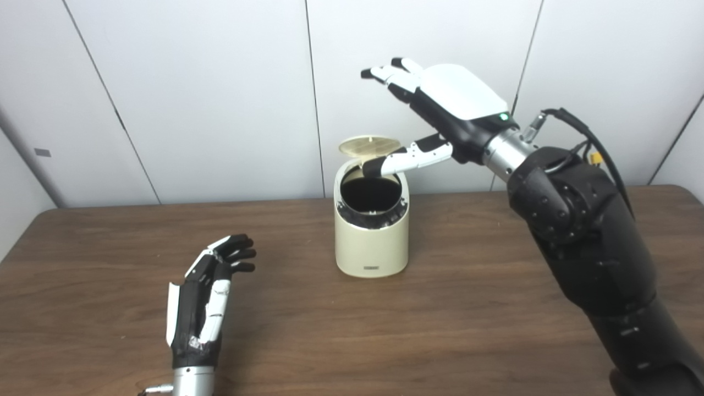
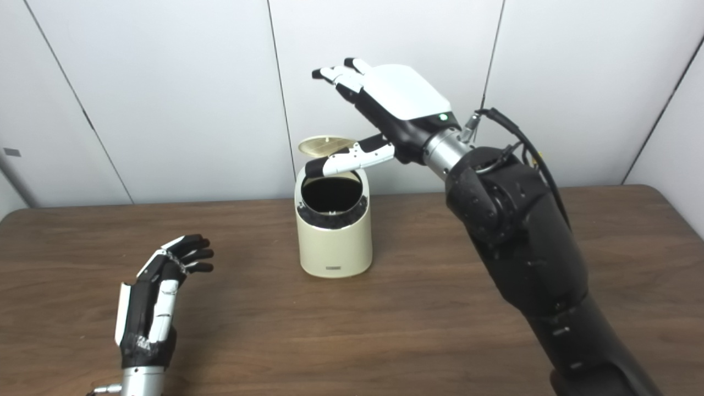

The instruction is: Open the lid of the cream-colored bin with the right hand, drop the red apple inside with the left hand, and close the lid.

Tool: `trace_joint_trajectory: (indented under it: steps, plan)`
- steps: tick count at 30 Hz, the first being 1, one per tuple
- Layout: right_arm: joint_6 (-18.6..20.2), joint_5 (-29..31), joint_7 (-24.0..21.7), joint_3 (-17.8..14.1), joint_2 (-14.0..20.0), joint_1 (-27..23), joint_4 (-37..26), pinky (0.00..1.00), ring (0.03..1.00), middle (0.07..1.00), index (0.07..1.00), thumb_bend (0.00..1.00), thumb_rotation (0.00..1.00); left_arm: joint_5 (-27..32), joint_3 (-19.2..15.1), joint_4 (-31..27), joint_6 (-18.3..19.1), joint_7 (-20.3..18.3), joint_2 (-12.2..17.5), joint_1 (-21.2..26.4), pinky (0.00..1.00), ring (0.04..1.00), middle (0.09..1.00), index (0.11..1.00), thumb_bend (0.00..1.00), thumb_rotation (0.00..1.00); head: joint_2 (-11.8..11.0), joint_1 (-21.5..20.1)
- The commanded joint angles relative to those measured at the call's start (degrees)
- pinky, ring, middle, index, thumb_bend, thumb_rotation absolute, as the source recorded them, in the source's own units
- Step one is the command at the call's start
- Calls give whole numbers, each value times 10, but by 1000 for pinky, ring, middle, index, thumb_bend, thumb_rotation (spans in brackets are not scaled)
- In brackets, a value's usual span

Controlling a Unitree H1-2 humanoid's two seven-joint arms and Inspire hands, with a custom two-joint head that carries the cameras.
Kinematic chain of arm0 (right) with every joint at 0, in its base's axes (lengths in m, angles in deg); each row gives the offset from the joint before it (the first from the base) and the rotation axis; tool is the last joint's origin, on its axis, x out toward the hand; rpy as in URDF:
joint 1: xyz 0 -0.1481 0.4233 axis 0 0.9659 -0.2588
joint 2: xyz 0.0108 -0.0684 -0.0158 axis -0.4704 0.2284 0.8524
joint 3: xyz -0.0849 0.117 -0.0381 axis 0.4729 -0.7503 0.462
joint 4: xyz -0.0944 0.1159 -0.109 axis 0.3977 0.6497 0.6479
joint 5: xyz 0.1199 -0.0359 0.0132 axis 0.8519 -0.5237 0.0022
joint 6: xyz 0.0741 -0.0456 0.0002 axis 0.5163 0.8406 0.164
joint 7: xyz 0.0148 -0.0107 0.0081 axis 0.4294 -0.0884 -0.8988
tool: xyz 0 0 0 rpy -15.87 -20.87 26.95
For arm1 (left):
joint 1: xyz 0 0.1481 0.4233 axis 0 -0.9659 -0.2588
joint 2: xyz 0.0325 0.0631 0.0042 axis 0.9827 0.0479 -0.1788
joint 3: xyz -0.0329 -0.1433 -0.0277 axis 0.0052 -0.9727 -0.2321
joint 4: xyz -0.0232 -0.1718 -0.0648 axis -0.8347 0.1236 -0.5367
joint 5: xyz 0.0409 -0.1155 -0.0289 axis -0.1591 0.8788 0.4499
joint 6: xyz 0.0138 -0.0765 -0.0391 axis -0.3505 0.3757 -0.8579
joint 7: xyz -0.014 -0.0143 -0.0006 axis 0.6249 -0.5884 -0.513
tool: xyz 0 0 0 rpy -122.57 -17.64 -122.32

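Note:
The cream-colored bin (image 1: 372, 242) stands upright at the middle of the wooden table, its round mouth dark. Its lid (image 1: 369, 145) is raised behind the mouth, tilted up at the rear. My right hand (image 1: 440, 110) hovers above and right of the bin, open, fingers spread high; its thumb (image 1: 407, 158) reaches over the rim just under the lid. My left hand (image 1: 206, 297) is held well above the table at the front left, part open and holding nothing. No red apple shows in either view; the bin's inside is too dark to tell.
White wall panels (image 1: 220, 93) stand right behind the table's far edge. The brown tabletop (image 1: 440, 330) spreads to both sides of the bin. My right forearm (image 1: 594, 247) crosses the right half of the view.

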Motion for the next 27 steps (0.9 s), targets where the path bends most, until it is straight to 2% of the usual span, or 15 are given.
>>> trace_joint_trajectory:
  steps: [1,6,12,14,18,21,27]
  plan:
    - [9,-18,-14,5,5,-40,7,899,961,911,903,952,884,-9,1,4,-11,1,-6,1,598,685,722,725,558,789,1,-1]
    - [11,-33,-30,22,6,-47,36,869,924,872,857,992,867,-9,-1,3,-11,2,-12,-2,607,694,728,728,551,772,0,0]
    - [6,-40,-39,33,8,-44,61,887,905,847,838,1000,897,-7,-4,6,-11,0,-14,-4,636,714,740,737,557,771,1,-1]
    - [0,-40,-36,36,9,-43,65,864,882,824,808,1000,911,-8,-5,5,-11,2,-16,-4,637,712,740,737,542,767,2,-1]
    - [3,-43,-49,40,13,-33,42,834,820,776,743,994,922,-13,-6,2,-11,7,-18,-4,633,705,734,734,578,770,3,-3]
    - [13,-34,-68,38,14,-25,19,866,810,773,744,985,944,-19,-6,1,-11,10,-17,-4,623,700,731,733,549,776,5,-3]
    - [29,-25,-96,30,11,-5,-30,855,810,769,740,977,934,-21,-5,-1,-11,12,-14,-3,615,698,729,736,528,778,8,-4]
